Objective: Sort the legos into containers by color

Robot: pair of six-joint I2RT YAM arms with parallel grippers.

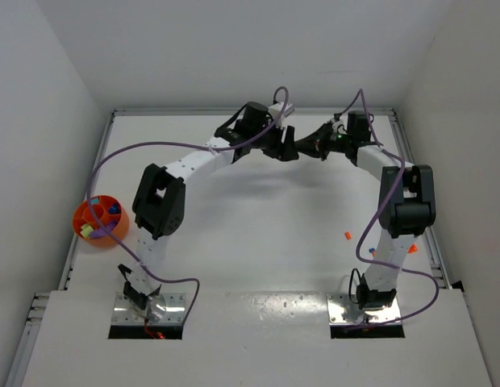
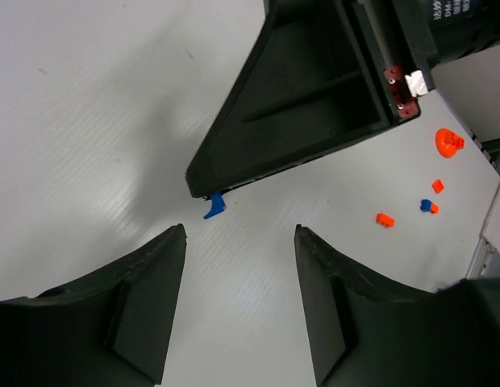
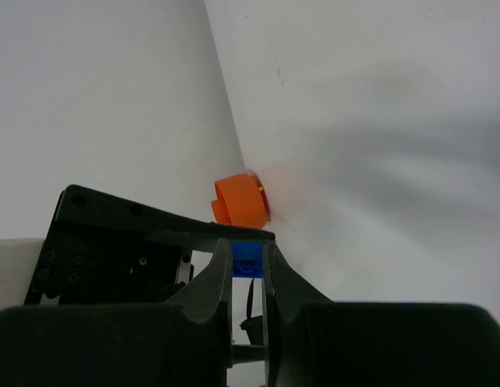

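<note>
My right gripper (image 3: pixel 248 251) is shut on a small blue lego (image 3: pixel 248 264), pinched at its fingertips. From the left wrist view the same blue lego (image 2: pixel 214 205) pokes out below the tip of the right gripper's black finger. My left gripper (image 2: pixel 240 234) is open with nothing between its fingers, and the lego lies just beyond their tips. Both grippers meet tip to tip above the back middle of the table, left gripper (image 1: pixel 282 150) facing right gripper (image 1: pixel 305 148). The orange bowl (image 1: pixel 99 220), the container, sits at the left edge holding several coloured legos.
Loose orange legos (image 1: pixel 347 235) lie on the table by the right arm. In the left wrist view I see an orange brick (image 2: pixel 385 218), a small orange piece (image 2: pixel 438 185), a blue-and-orange piece (image 2: pixel 428 206) and a round orange piece (image 2: pixel 449 143). White walls enclose the table.
</note>
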